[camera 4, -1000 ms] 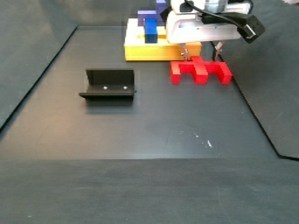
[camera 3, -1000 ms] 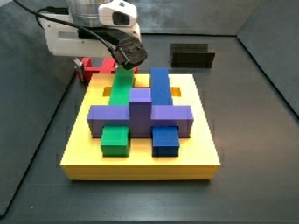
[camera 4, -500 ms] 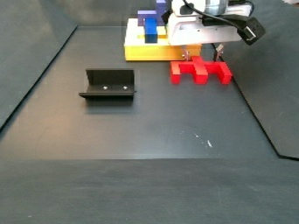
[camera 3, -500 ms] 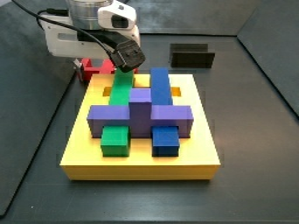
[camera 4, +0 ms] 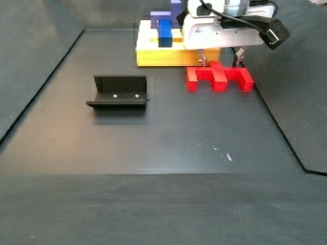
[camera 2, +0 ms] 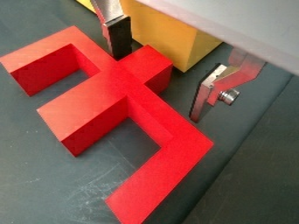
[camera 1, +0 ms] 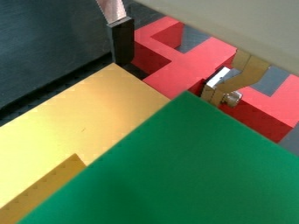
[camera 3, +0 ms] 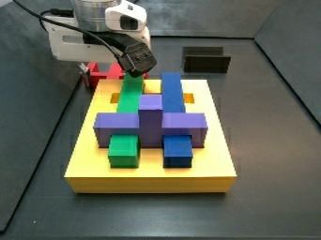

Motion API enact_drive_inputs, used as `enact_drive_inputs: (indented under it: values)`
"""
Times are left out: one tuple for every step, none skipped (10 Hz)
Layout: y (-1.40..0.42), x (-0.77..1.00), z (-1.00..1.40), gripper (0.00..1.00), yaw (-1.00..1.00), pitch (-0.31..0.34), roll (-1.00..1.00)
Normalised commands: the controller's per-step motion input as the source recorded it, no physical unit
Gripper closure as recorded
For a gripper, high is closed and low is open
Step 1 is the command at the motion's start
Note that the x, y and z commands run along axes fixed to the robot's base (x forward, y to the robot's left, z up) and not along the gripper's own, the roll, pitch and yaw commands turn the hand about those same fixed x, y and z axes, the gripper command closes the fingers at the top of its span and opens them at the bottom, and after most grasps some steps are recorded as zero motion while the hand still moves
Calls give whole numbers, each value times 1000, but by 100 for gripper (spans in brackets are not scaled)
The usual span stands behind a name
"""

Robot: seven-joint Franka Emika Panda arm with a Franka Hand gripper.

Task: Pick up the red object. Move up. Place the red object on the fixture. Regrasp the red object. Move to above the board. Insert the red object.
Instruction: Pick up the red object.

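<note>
- Dark matte flooring covers the whole cell, walled in black on all sides, and I see nothing loose on it besides the task pieces.
- From my seat, the gripper (camera 4: 220,59) hangs low over the red object (camera 4: 220,78), which lies flat on the floor just beside the board (camera 4: 163,57), at the end facing the fixture (camera 4: 118,93).
- Its jaws are spread and hold nothing: in a wrist view one fingertip (camera 2: 117,37) stands beside the red object's short central stub and the other finger (camera 2: 222,89) on the far side of that stub, apart from it.
- I judge the pick-up has not closed yet; the red object looks untouched on the floor.
- What matters for the grasp: the red object's long bar runs roughly along the board's edge, its prongs pointing away from the board in a side view, and the fingers straddle the central stub, spread along that bar.
- The fixture (camera 3: 207,60) sits well apart, and in that side view the board (camera 3: 150,164), carrying its green, blue and purple blocks, stands beside the gripper (camera 3: 131,62).
- Closing squarely looks feasible to me, though the board's wall is close to one finger.
</note>
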Motion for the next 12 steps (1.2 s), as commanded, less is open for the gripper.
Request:
enact_drive_inputs:
  values:
    - [-29, 0, 86, 0, 0, 0, 0]
    - [-26, 0, 14, 0, 0, 0, 0]
    - [0, 0, 0, 0, 0, 0, 0]
    - [0, 0, 0, 100, 0, 0, 0]
    - [0, 0, 0, 100, 0, 0, 0]
    - [0, 0, 0, 100, 0, 0, 0]
    - [0, 0, 0, 100, 0, 0, 0]
    - [0, 0, 0, 100, 0, 0, 0]
    - [0, 0, 0, 100, 0, 0, 0]
    - [0, 0, 0, 100, 0, 0, 0]
    - [0, 0, 0, 100, 0, 0, 0]
    - [0, 0, 0, 100, 0, 0, 0]
